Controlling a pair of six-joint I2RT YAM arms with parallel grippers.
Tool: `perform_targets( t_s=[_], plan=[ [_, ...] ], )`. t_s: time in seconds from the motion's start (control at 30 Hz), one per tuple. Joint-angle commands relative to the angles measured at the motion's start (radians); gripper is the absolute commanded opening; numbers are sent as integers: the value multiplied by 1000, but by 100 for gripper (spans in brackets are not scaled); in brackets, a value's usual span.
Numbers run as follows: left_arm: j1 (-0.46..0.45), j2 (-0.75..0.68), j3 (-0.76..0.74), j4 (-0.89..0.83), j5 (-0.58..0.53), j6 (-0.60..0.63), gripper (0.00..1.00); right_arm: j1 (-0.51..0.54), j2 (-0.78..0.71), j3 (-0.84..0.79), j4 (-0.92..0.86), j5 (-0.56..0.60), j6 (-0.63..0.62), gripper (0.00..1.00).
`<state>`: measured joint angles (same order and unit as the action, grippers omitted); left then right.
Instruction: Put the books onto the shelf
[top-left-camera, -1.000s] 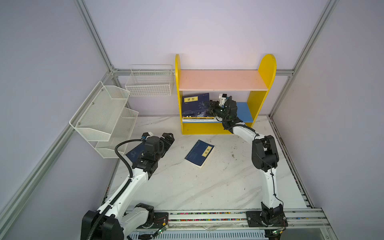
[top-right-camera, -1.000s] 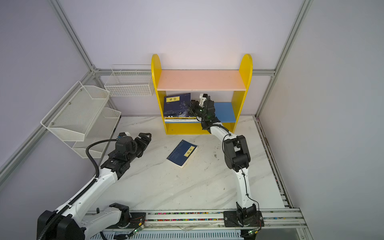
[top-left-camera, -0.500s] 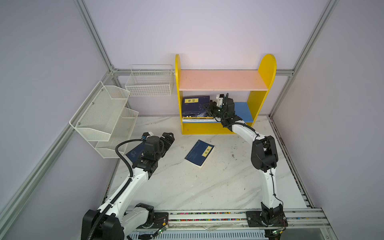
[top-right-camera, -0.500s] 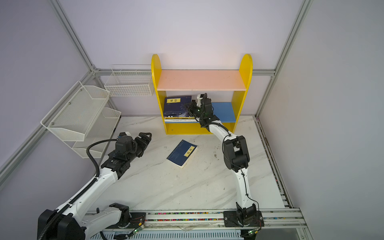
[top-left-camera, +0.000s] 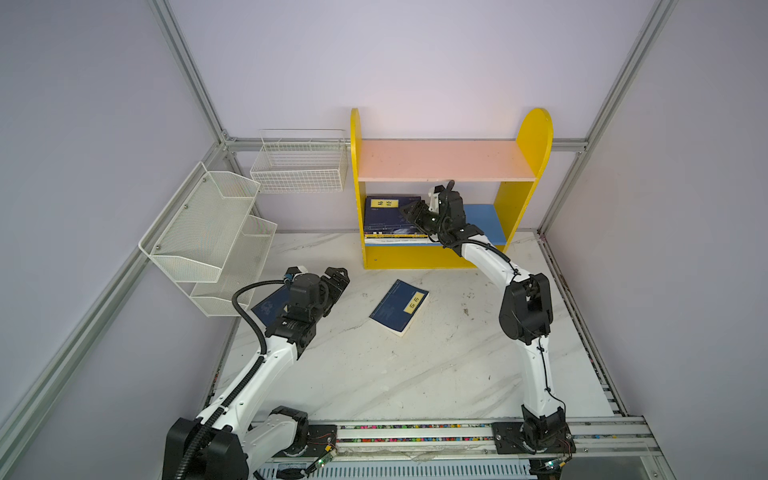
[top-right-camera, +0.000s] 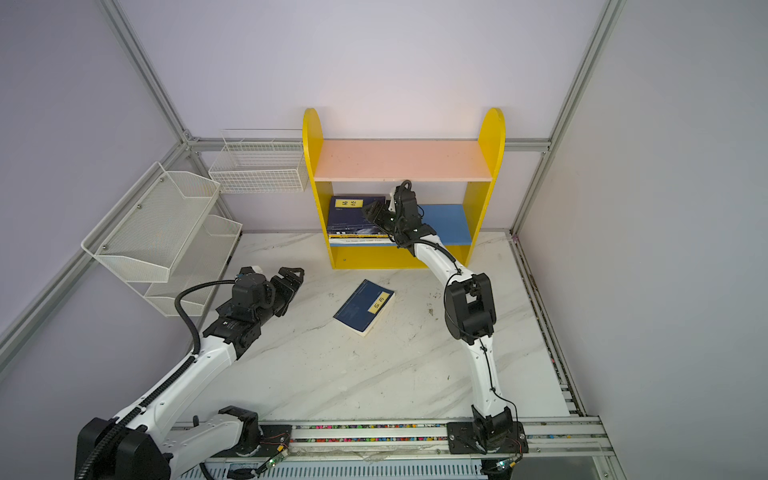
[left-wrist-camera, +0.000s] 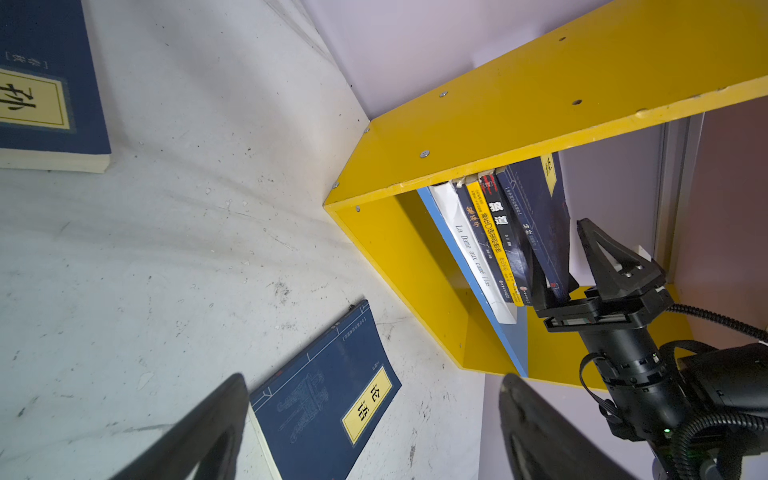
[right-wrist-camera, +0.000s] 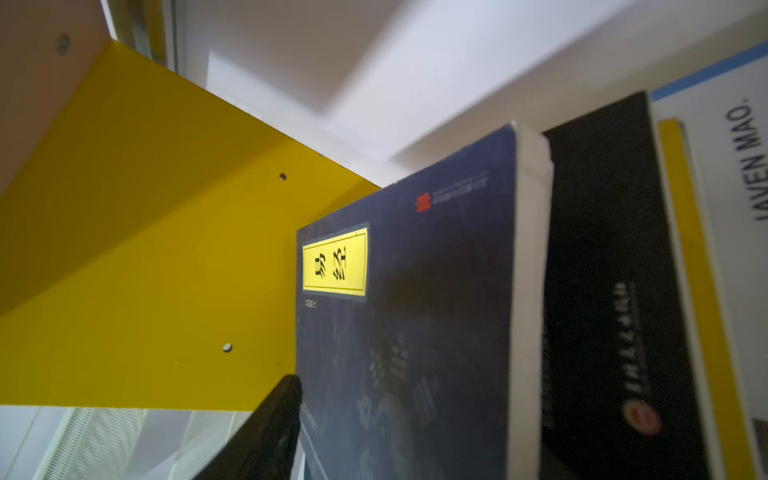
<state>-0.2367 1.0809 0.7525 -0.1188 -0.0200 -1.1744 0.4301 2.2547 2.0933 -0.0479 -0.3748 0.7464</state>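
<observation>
The right end effector (top-left-camera: 411, 212) reaches into the lower bay of the yellow wooden shelf with rounded side panels (top-left-camera: 536, 137), beneath its pink upper board (top-left-camera: 440, 160). Its jaws stand wider than the book between them, a navy paperback with a yellow title label (top-left-camera: 384, 214). The left wrist view shows one black finger (left-wrist-camera: 642, 270) standing off the cover, though whether the hidden finger touches the book I cannot tell. That book tops a flat stack on the shelf's blue lower board (top-left-camera: 484, 222), against the shelf's left side panel as both top views show it. Beneath it, in order, lie a black-spined paperback (left-wrist-camera: 500, 216), a yellow-spined one (left-wrist-camera: 492, 237), a dark-blue one (left-wrist-camera: 473, 218) and a larger white one (left-wrist-camera: 473, 257) at the bottom.

The left end effector (top-left-camera: 337, 279) hovers over the white marble table (top-left-camera: 415, 374) in front of the shelf and toward its left, jaws wide, holding nothing. A second navy labelled paperback (top-left-camera: 398, 306) lies flat on the table before the shelf's left half. A third (top-left-camera: 268, 305) lies farther out from the shelf's left corner, partly hidden under the left arm.
</observation>
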Motion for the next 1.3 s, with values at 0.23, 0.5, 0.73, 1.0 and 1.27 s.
perform_targets(
  t_s=[0.23, 0.5, 0.73, 1.0, 1.27],
  plan=[
    [5, -5, -69, 59, 11, -28, 93, 43, -2, 136, -166, 192, -209, 75],
    [5, -6, -81, 68, 15, -34, 93, 48, -17, 144, -156, 273, -286, 84],
    [5, -9, -88, 71, 19, -37, 93, 49, -18, 153, -130, 352, -333, 92],
    [5, -13, -103, 73, 15, -46, 93, 49, -20, 124, -73, 303, -335, 93],
    [5, -9, -109, 79, 13, -50, 93, 50, -20, 124, -137, 354, -279, 86]
  ],
)
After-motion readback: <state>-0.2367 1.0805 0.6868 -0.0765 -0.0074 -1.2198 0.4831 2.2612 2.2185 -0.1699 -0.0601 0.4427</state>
